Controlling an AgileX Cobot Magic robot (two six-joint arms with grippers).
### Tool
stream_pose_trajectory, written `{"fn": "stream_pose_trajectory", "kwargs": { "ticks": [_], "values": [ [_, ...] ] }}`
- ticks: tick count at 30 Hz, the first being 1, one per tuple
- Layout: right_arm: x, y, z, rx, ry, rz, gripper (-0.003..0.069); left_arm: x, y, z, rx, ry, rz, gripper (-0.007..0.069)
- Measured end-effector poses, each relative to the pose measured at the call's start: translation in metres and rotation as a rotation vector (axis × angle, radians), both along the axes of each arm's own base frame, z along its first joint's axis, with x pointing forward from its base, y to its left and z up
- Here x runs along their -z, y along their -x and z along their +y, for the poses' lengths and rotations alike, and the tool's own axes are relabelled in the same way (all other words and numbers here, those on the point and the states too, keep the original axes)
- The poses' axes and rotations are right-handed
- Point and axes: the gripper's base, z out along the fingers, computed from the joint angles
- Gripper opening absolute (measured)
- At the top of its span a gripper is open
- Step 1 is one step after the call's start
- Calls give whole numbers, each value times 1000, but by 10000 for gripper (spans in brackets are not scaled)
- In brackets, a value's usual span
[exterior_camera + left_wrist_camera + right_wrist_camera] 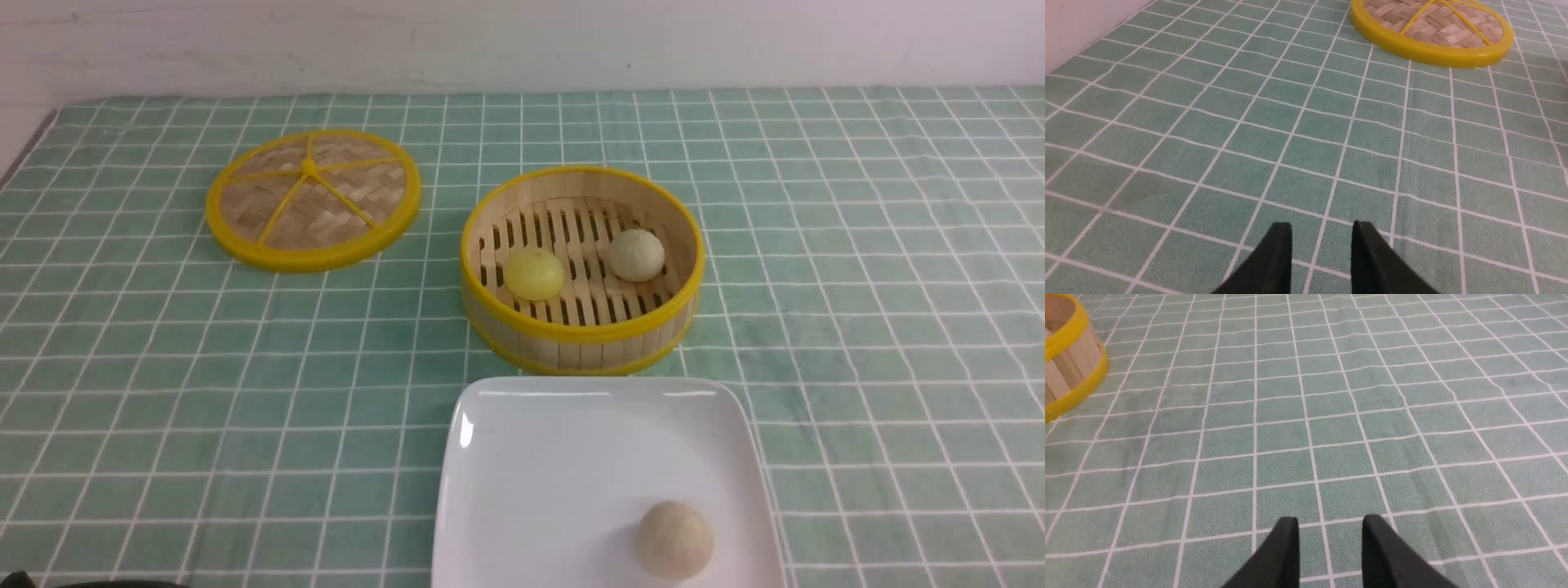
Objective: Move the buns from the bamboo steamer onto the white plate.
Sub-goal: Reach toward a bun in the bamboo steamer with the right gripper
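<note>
The left end effector (1322,224) and right end effector (1329,518) hang over the green-checked worktop (857,286), fingers parted, holding nothing. Nearest lies the white plate (555,457), carrying one tan ball (674,540). Just behind stands the bamboo steamer (580,331), with the yellow bun (534,273) left and the cream bun (636,255) right on its slats. The lid (313,198) lies farther back, left.

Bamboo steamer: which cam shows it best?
Front view: the whole bamboo steamer shows, slatted floor included, with the yellow bun and cream bun inside. Right wrist view catches only a slice of its wall and yellow rim at the frame edge. Left wrist view shows the lid, not the steamer.
</note>
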Motion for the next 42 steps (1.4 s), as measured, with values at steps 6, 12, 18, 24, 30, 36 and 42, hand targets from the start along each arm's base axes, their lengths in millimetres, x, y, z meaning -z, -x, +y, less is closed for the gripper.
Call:
{"fn": "stream_pose_trajectory", "kwargs": {
  "ticks": [6,12,18,24,30,36,42],
  "values": [
    [0,0,0,0,0,0,240,0,0,0,0,0,0,240],
    [0,0,0,0,0,0,240,0,0,0,0,0,0,240],
    [0,0,0,0,0,0,240,0,0,0,0,0,0,240],
    [0,0,0,0,0,0,240,0,0,0,0,0,0,240],
    [0,0,0,0,0,0,240,0,0,0,0,0,0,240],
    [0,0,0,0,1,0,240,0,0,0,0,0,0,240],
    [-1,-1,0,7,-15,-24,240,0,0,-1,-8,72,-13,240]
  ]
}}
